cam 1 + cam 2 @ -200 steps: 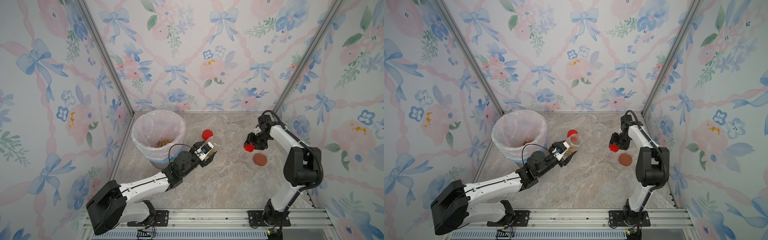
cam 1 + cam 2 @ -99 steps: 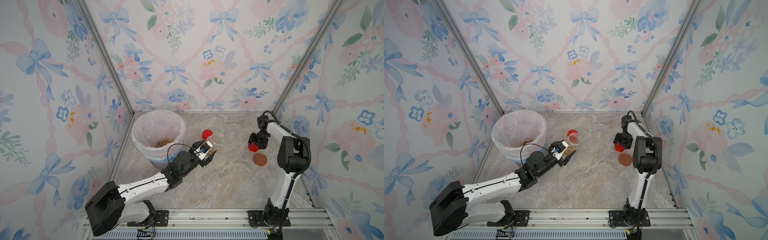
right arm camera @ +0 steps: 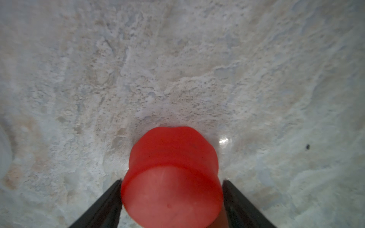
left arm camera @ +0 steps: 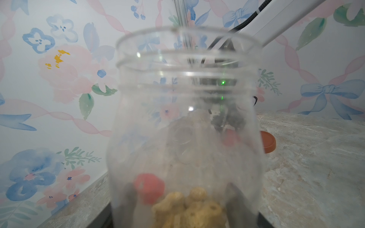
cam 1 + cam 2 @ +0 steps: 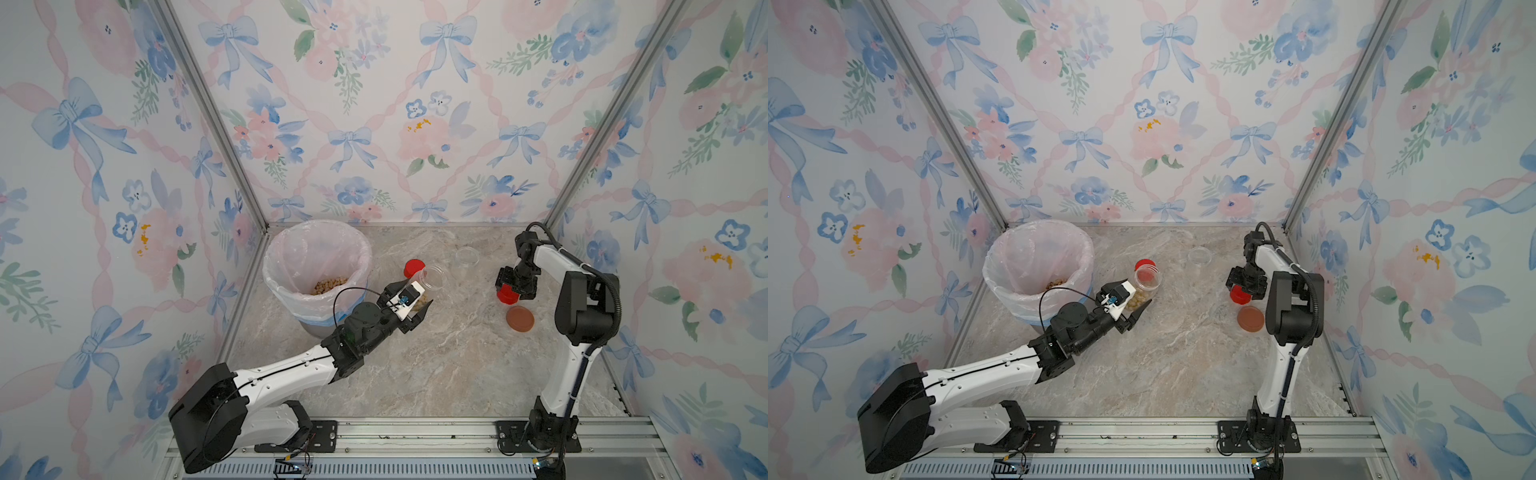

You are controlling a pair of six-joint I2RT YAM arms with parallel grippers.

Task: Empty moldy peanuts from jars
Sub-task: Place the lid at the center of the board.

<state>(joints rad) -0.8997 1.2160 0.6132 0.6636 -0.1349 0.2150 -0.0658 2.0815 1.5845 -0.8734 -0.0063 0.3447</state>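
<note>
Peanuts point(image 4: 189, 209) in one jar point(image 5: 432, 278); second jar point(image 5: 467, 255) empty; three lids point(image 5: 520, 318).

Both top views are bright, in soft, even light, with only a faint shadow on the table point(image 5: 457, 374) at the foot of the bin point(image 5: 276, 266). The wall posts point(image 5: 217, 124) lean outward toward the frame edges. In the left wrist view the jar point(image 4: 185, 118) is too close and hazy, flecked with small glints and a green dot. The peanuts point(image 4: 189, 209) blur, while the wallpaper point(image 4: 59, 69) is sharp. The right wrist view is dimmer, darkening at its corners. The lid point(image 3: 171, 177) is soft-edged, with a white glare spot beside it.
</note>
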